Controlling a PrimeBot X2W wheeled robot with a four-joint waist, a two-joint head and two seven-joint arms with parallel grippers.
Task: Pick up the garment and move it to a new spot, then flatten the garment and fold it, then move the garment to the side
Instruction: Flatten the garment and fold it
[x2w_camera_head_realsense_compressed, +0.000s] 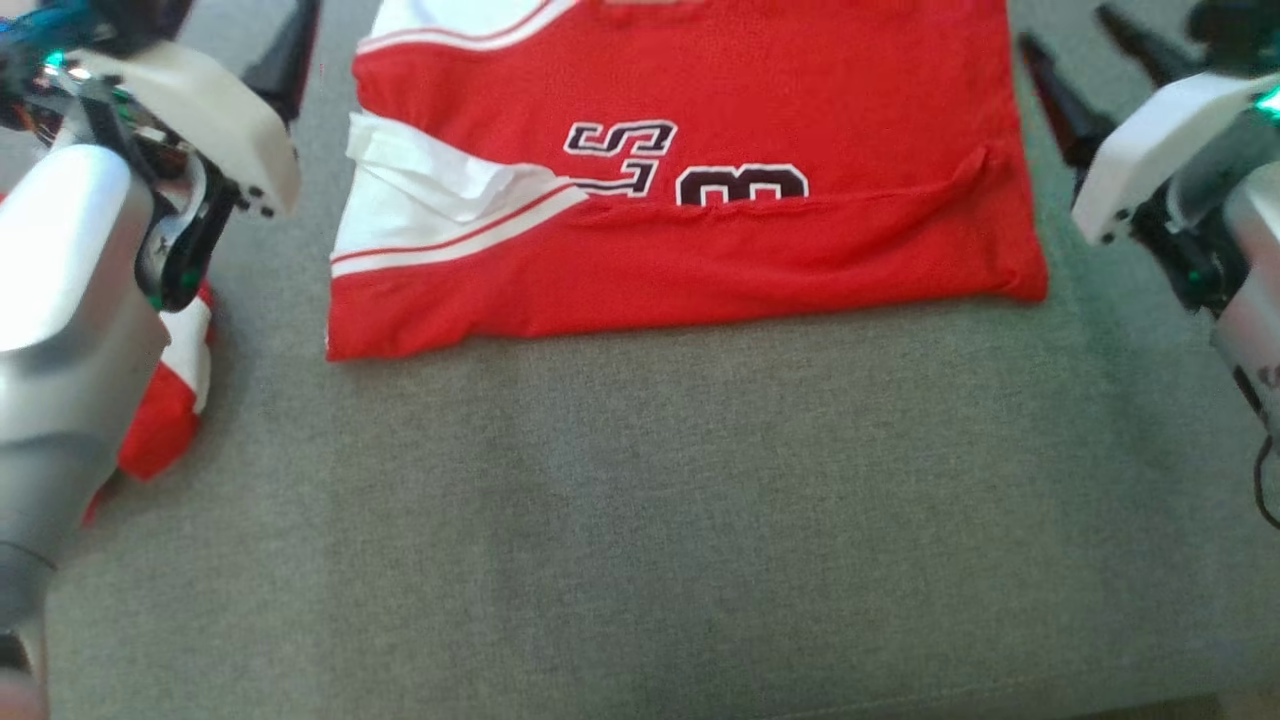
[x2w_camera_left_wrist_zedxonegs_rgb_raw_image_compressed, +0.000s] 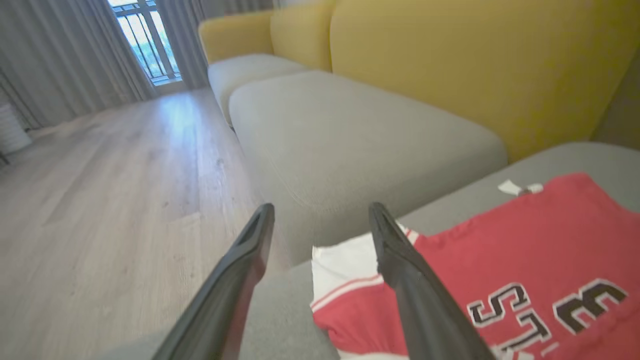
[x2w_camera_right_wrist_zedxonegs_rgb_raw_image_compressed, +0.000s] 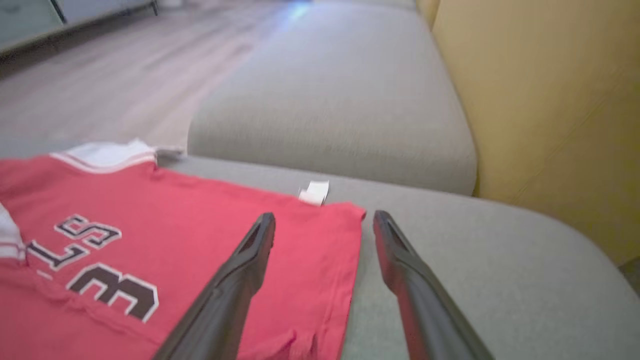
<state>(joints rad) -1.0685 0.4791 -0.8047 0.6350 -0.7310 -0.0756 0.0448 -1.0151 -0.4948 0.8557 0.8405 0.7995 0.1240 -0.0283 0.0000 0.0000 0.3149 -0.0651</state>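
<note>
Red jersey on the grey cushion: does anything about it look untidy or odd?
Yes. The red jersey lies mostly flat, but its white sleeve panel on the robot's left is bunched into wrinkles, and a raised crease runs across the cloth, hiding part of the printed number. Nothing looks torn.

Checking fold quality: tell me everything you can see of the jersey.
The jersey is red fabric with white, red-striped sleeves and black, white-edged lettering. It lies flat on the grey cushion, its near edge folded over the number, one sleeve rumpled. The open left pincer and right pincer flank it, gripping nothing.
</note>
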